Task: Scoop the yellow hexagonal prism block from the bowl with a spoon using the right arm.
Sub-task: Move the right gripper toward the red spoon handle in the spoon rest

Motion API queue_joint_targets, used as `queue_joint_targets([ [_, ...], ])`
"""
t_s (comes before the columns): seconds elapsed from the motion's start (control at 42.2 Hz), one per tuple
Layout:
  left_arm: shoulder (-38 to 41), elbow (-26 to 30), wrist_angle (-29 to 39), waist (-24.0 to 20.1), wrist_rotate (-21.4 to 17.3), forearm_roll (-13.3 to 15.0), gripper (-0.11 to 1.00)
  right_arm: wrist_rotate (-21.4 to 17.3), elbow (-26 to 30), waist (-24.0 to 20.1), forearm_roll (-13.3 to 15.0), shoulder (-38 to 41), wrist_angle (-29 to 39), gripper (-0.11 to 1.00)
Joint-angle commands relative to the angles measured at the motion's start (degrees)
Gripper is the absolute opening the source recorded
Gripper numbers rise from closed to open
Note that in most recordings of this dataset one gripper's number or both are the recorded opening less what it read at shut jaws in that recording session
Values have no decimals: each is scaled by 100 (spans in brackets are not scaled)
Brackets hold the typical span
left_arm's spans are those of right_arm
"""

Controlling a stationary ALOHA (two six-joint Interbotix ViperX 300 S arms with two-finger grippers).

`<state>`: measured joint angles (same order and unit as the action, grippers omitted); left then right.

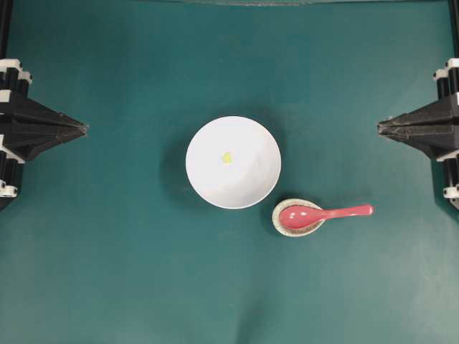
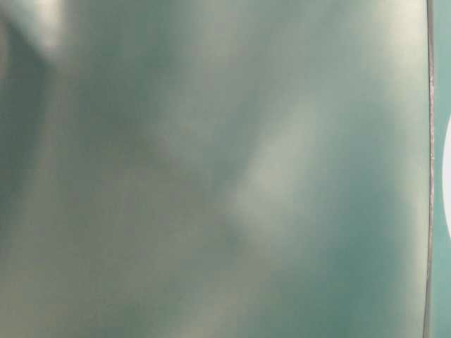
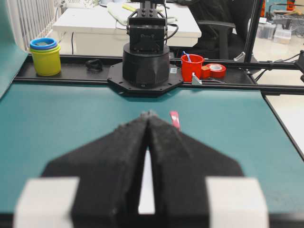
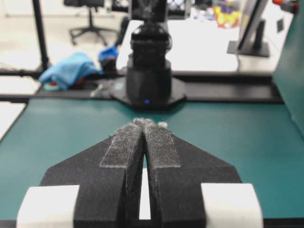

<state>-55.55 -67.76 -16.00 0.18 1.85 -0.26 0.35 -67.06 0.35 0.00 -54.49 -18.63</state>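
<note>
Yellow hexagonal prism block [image 1: 226, 157] sits inside the white bowl [image 1: 208, 179]; beside it the spoon [image 1: 323, 213] rests in a small dish [image 1: 275, 217], handle toward the right gripper [image 1: 380, 127], pressed together, empty.

A: so what's actually sitting on the teal table [image 1: 107, 272]?

B: big white bowl [image 1: 247, 188] about dead center. Just right of it and a bit nearer, not quite touching its rim, a small speckled beige dish [image 1: 285, 226]. Rest is bare teal mat, kinda smooth.
</note>
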Motion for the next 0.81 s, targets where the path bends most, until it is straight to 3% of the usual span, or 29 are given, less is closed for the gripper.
queue_joint_targets([
  [0.0, 44, 79, -44, 9, 0, -18, 0, 0, 114, 0, 18, 0, -62, 0],
  [0.119, 53, 70, -53, 0, 9, -26, 0, 0, 114, 0, 18, 0, -44, 6],
  [0.308, 53, 70, -53, 9, 9, -18, 0, -53, 88, 9, 9, 62, -53, 53],
  [0.356, 53, 70, -53, 0, 9, -18, 0, -70, 53, 9, -9, 149, -62, 58],
  [0.545, 62, 70, -53, 9, 9, -18, 0, -88, -105, -53, -105, 598, -396, 58],
  [0.782, 62, 70, -53, 9, 0, -44, 0, -88, -501, -448, -316, 1494, -1371, 58],
])
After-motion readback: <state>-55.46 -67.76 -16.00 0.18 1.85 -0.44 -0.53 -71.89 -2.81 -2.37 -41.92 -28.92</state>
